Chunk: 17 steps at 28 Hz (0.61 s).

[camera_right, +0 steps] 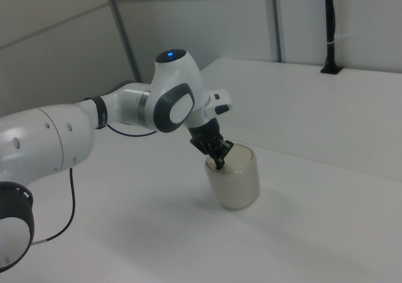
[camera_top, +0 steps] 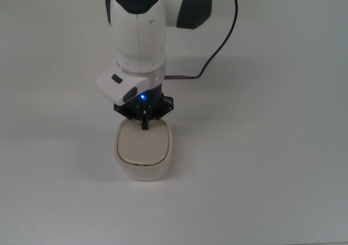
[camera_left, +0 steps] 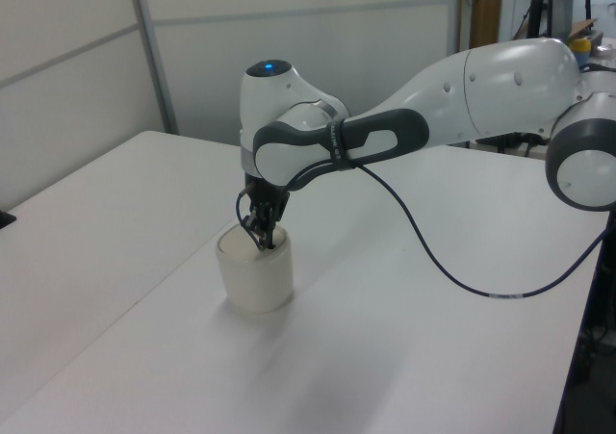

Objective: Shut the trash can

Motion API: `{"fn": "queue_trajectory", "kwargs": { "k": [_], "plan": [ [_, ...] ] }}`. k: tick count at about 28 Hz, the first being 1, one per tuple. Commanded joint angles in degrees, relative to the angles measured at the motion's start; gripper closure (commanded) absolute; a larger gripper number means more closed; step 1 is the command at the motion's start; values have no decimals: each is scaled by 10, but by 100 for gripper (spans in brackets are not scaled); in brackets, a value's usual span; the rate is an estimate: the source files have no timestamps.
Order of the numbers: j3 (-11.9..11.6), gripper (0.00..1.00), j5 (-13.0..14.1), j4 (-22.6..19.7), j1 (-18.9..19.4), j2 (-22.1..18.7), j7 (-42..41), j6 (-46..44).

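Note:
The cream trash can stands on the white table, and its flat lid lies level on the rim. My gripper points down at the lid's far edge in the top view, with its black fingers pinched together on the lid; the small black knob is hidden under them. In the left view the gripper touches the top of the trash can. From the right view, the gripper meets the top edge of the trash can at the right view's left.
The white table spreads all around the bin. A dark cable runs from my wrist off the top view's upper edge. Grey wall panels stand behind the table in the left view.

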Motion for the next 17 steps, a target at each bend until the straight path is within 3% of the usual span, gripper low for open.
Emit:
{"fn": "queue_trajectory", "kwargs": {
  "k": [1, 8, 17],
  "plan": [
    [0, 100, -1, -6, 3, 5, -17, -7],
    [0, 100, 1, -1, 3, 6, -13, -8],
    [-1, 100, 22, 2, 1, -33, -10, -24]
  ]
}}
